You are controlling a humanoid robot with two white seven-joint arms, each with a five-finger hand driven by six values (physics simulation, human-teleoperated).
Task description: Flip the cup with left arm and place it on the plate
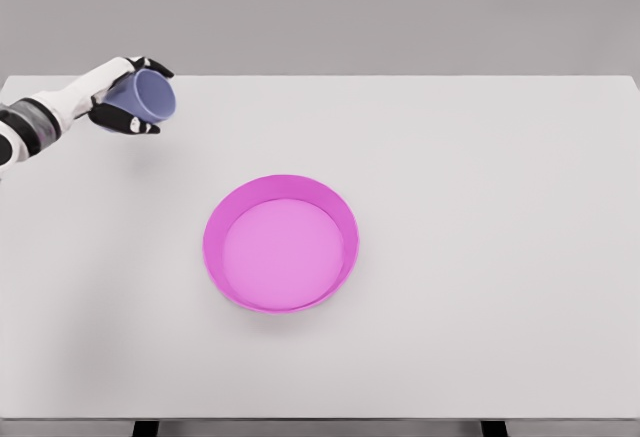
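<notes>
Currently left hand [128,97] wraps cup [150,95], held tilted, mouth facing 4 o'clock, at table's [500,207] 10 o'clock corner. Plate [281,244] well apart, toward 5 o'clock. Risks: cup slipping mid-rotation under loose finger hold; landing on plate rim, tipping.

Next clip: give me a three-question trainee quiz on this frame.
1. True or false: the cup stands on the plate.
2. Which hand holds the cup? A) left B) right C) neither
3. Fill in: the cup's opening faces the picture's ____.

Key: 1. False, the left hand holds it, tipped on its side, up and left of the plate. 2. A. 3. Right.
</notes>
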